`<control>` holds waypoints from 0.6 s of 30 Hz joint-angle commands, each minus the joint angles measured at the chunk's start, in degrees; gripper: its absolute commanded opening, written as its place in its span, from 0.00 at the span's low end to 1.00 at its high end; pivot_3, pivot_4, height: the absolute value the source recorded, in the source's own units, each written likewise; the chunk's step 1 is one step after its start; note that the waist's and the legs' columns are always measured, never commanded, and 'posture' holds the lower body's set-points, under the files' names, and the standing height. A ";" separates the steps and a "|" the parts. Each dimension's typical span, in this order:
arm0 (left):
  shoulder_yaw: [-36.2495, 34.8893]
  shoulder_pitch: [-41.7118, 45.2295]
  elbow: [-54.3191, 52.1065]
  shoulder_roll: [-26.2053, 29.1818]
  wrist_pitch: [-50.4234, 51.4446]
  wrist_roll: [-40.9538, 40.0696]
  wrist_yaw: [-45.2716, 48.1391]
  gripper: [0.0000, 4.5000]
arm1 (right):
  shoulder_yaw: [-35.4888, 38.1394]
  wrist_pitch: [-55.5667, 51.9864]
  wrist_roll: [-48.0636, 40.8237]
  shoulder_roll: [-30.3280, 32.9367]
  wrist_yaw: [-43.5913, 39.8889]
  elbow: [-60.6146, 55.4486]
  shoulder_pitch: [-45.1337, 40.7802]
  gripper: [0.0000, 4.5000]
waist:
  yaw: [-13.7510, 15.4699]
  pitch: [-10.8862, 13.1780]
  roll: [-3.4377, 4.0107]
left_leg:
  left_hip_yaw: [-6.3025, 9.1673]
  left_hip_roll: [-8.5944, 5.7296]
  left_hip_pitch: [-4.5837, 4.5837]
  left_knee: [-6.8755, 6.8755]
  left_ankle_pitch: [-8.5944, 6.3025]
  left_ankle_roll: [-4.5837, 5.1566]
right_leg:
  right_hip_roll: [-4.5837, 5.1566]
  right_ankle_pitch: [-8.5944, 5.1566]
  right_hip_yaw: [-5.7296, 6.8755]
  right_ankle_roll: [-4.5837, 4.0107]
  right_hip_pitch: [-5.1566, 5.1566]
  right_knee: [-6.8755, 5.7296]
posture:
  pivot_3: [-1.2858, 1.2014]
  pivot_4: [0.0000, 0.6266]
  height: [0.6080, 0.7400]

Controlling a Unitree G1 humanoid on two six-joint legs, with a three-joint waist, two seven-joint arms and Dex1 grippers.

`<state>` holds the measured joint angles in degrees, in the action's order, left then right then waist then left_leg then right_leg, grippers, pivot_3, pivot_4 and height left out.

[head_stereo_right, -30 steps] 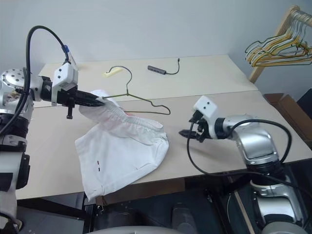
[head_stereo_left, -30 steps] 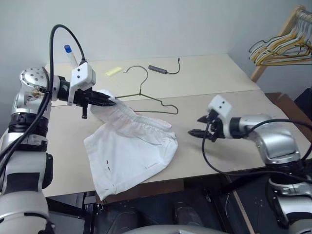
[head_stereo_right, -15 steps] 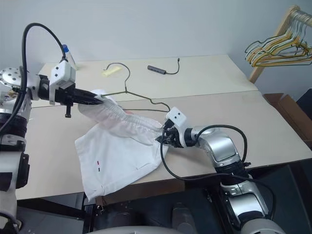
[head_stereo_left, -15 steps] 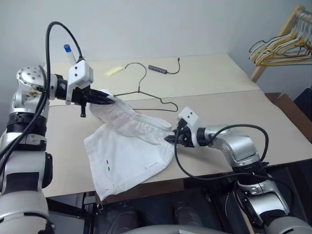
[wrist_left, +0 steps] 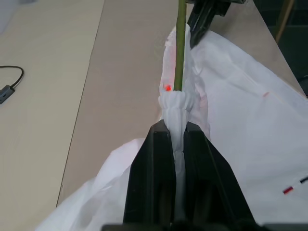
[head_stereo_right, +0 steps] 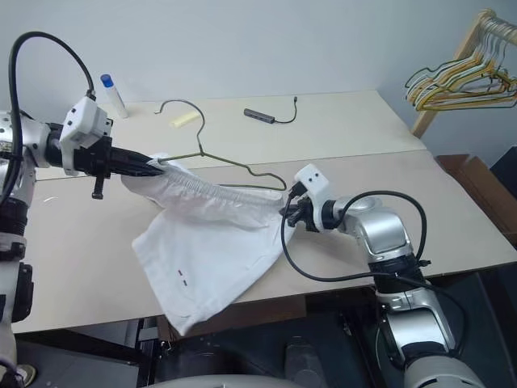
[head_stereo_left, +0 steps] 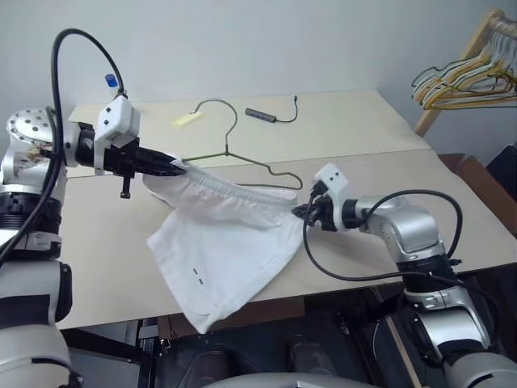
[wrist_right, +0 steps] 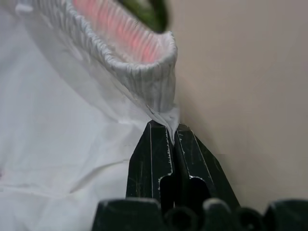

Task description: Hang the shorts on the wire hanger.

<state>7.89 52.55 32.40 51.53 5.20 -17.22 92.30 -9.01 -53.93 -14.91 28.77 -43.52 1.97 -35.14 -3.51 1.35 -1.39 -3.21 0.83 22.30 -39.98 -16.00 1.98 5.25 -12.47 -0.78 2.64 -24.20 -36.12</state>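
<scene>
The white shorts (head_stereo_left: 226,250) are stretched by their gathered waistband between my two grippers, and the legs lie on the table (head_stereo_left: 105,242) and droop over its front edge. My left gripper (head_stereo_left: 179,168) is shut on the waistband's left end (wrist_left: 179,103). The right end (wrist_right: 154,77) is pinched in my shut right gripper (head_stereo_left: 300,212). The wire hanger (head_stereo_left: 229,137) lies just behind the waistband. Its left arm (wrist_left: 180,43) runs into the bunched cloth at my left fingertips. Its right shoulder reaches toward the right gripper.
A dark hub with a cable (head_stereo_left: 262,115), a yellow note (head_stereo_left: 188,119) and a blue-capped bottle (head_stereo_right: 111,95) lie at the back of the table. Bunched yellow and dark hangers (head_stereo_left: 464,73) hang on a wooden rack at the far right. A seam (head_stereo_left: 388,152) crosses the table.
My right gripper moved in from the right, shut on the waistband's right end and pulled it taut. My left gripper drew slightly back and left, taking the cloth and hanger along.
</scene>
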 commanded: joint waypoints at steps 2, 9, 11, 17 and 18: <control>-1.32 0.69 -0.35 1.05 0.60 0.74 -0.22 0.00 | 3.01 3.06 0.44 3.83 -0.68 1.59 -1.18 0.01 | 0.10 0.00 0.00 | -0.01 0.00 0.01 0.00 0.00 0.00 | -0.01 0.00 0.00 0.00 -0.01 0.00 | 0.51 0.00 1.00; -0.51 1.92 2.02 -1.05 -0.59 5.67 -3.39 0.00 | 2.57 5.11 0.51 6.85 -2.15 -0.19 -1.09 0.01 | 0.05 0.00 0.00 | -0.03 0.00 0.00 0.00 0.00 0.01 | -0.02 0.00 -0.02 0.00 -0.01 0.02 | 0.51 0.00 1.00; -0.58 2.47 2.55 -1.92 -0.60 6.49 -4.46 0.00 | 2.33 5.45 0.71 7.42 -2.30 -1.40 -1.32 0.01 | 0.05 0.00 0.00 | -0.03 0.00 0.00 0.00 0.00 0.01 | -0.01 0.00 -0.02 0.00 -0.01 0.02 | 0.51 0.00 1.00; -0.20 2.35 0.60 -2.27 -0.59 6.65 -1.69 0.00 | -1.26 8.66 2.49 10.93 -4.79 -10.17 -4.29 0.01 | 0.02 0.00 0.01 | -0.04 0.00 0.03 0.00 -0.02 0.03 | -0.01 0.00 -0.02 0.00 -0.04 0.01 | 0.50 0.00 1.00; 0.17 2.72 0.54 -2.42 -0.56 7.37 -2.14 0.00 | -1.84 7.87 2.28 11.28 -5.31 -11.84 -5.71 0.01 | -0.14 0.01 0.01 | -0.05 0.00 0.04 0.00 -0.02 0.03 | -0.01 0.00 -0.03 0.00 -0.06 0.01 | 0.50 0.00 1.00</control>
<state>8.71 53.24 34.45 48.07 4.20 -10.74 90.48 -11.24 -46.36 -13.07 38.84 -47.98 -5.34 -37.52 -3.65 1.36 -1.38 -3.27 0.83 22.32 -39.99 -16.02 2.01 5.24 -12.47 -0.82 2.64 -24.26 -36.10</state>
